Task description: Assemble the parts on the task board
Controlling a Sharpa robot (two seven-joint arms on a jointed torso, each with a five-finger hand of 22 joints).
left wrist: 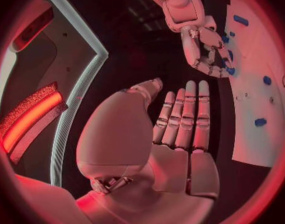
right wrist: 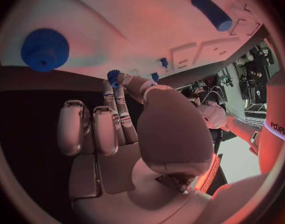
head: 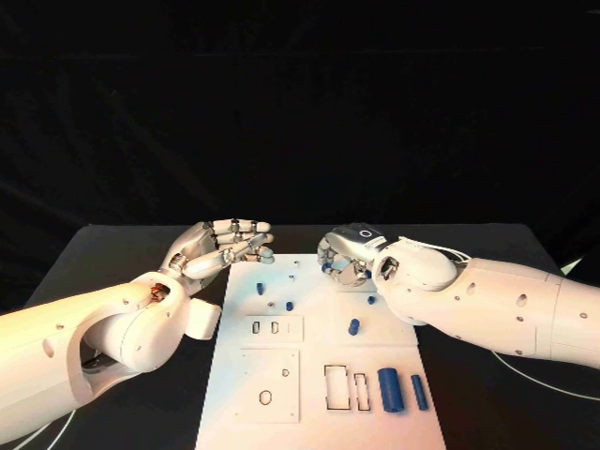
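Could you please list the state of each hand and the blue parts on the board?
Left hand: open, holding nothing, at the task board's far left edge.
Right hand: pinching a small blue part.
Two blue cylinders: lying side by side on the board.

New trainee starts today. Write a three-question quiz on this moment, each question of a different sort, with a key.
1. True or false: the left hand holds a blue part.
2. Which hand has fingertips at a small blue part near the far end of the task board? A) left B) right
3. Fill in: the two blue cylinders lie side by side on the board's ___ end, beside rectangular slots.

Key: 1 false, its fingers are empty. 2 B, the right hand. 3 near.
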